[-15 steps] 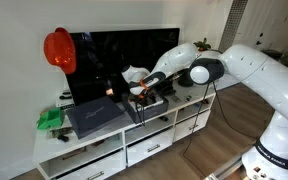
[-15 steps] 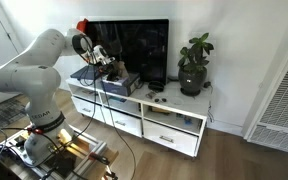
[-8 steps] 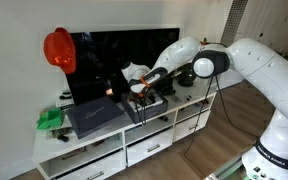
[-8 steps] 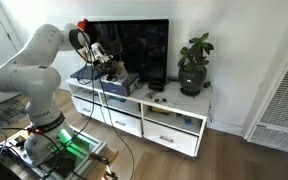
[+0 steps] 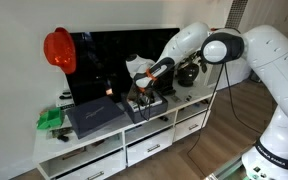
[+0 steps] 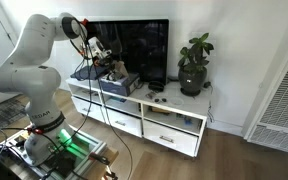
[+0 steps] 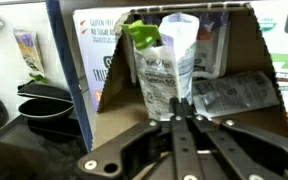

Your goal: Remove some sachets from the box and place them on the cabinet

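Note:
My gripper (image 5: pixel 140 87) hangs just above the small dark grey box (image 5: pixel 146 104) on the white cabinet (image 5: pixel 94 143); both also show in an exterior view, gripper (image 6: pixel 106 66) and box (image 6: pixel 119 81). In the wrist view the jaws (image 7: pixel 181 108) are shut on the lower edge of a white printed sachet (image 7: pixel 164 72), held upright in front of the box's brown cardboard flap (image 7: pixel 119 120). Another sachet (image 7: pixel 236 94) lies flat on the cardboard to the right. More sachets stand at the back of the box.
A black TV (image 5: pixel 124 55) stands behind the box. A red hat (image 5: pixel 58 47) hangs beside it. A larger flat dark grey case (image 5: pixel 94 117) and a green object (image 5: pixel 50 119) lie at one end of the cabinet. A potted plant (image 6: pixel 194 65) stands at the other end.
The arm's elbow has swung upward and the gripper has risen slightly above the box, still shut on the sachet.

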`<control>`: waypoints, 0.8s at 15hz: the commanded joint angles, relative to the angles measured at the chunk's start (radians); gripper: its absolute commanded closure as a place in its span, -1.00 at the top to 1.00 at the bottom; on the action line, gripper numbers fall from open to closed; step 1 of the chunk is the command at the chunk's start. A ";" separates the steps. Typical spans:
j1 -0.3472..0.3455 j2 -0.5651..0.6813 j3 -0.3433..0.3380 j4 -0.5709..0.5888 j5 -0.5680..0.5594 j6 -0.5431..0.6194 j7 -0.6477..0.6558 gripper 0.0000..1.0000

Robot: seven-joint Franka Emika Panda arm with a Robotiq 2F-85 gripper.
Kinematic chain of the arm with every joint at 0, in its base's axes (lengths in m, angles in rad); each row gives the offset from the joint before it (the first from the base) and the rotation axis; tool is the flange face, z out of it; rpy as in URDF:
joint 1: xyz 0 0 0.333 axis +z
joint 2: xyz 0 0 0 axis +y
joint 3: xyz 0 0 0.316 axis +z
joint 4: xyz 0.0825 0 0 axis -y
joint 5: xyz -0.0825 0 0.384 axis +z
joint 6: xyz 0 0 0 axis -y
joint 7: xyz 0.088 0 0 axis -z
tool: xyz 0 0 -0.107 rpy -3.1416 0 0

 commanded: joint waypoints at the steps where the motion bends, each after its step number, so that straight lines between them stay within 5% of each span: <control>1: 0.012 -0.148 -0.033 -0.169 -0.014 0.110 0.040 -0.98; 12: -0.021 -0.362 -0.031 -0.419 0.002 0.143 0.071 -0.97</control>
